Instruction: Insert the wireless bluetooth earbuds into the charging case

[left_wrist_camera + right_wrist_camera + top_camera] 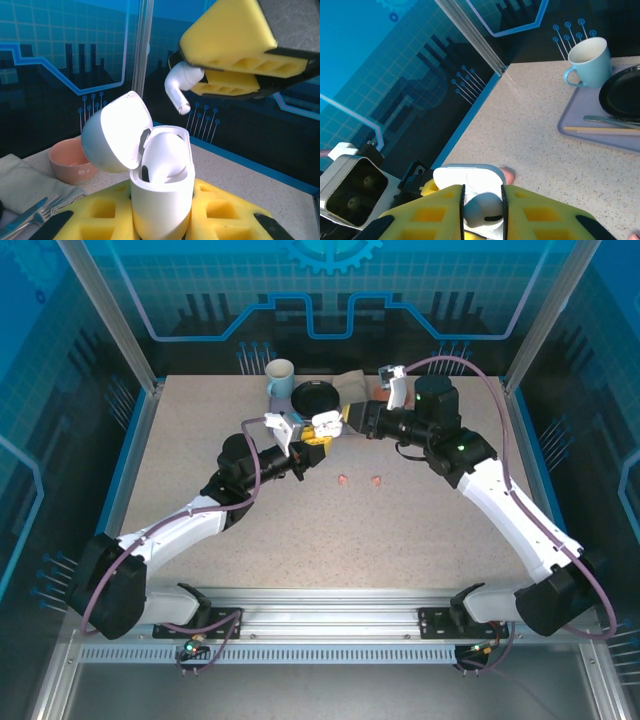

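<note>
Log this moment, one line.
left gripper: shut on open charging case | right gripper: shut on white earbud above case | small pink objects: on table

The charging case (161, 190) and the white earbud (181, 82) are glossy white. The left gripper (161, 222) and the right gripper (189, 67) have yellow pads. Two small pink objects (344, 480) (376, 481) lie on the beige speckled table (250, 530). At the far side are a pale blue mug (280, 378), a black plate (316, 397) and a pink bowl (70, 160). The walls (200, 290) are blue with a grid and circuit-line pattern.

Overhead, two wrist close-ups sharing case (162, 200) (455, 177)
</note>
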### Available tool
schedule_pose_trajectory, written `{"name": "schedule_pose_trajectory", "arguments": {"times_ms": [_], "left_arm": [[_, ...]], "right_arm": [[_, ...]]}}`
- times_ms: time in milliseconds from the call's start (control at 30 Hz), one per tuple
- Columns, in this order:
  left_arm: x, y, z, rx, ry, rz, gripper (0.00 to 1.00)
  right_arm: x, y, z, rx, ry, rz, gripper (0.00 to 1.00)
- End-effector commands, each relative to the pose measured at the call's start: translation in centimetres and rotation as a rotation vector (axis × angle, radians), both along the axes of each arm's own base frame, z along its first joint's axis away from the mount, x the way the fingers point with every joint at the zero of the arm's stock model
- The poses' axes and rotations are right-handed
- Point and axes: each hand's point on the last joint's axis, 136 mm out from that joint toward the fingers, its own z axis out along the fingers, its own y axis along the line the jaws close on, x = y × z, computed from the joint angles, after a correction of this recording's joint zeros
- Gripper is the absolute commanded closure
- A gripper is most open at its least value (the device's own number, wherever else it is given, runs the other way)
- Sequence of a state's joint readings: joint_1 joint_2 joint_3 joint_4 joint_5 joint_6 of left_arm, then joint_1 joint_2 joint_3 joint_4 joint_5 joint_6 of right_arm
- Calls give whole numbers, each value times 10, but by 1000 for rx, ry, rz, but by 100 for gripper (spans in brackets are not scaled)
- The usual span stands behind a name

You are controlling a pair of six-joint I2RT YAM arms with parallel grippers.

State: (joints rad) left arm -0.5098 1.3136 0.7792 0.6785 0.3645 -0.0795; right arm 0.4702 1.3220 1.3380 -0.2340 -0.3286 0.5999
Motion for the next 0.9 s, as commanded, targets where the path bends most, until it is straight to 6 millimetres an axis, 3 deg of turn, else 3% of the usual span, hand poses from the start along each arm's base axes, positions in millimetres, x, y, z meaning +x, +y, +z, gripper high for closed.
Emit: {"name": "schedule_pose_trajectory", "arguments": {"times_ms": [0, 867], "left_arm": [[-4, -2, 23, -31, -58, -17, 100], [-2, -4, 26, -34, -60, -22, 100]], "right_arm": [[-2, -11, 20, -39, -72, -23, 76], [-8, 8, 4, -248, -159, 18, 79]]}}
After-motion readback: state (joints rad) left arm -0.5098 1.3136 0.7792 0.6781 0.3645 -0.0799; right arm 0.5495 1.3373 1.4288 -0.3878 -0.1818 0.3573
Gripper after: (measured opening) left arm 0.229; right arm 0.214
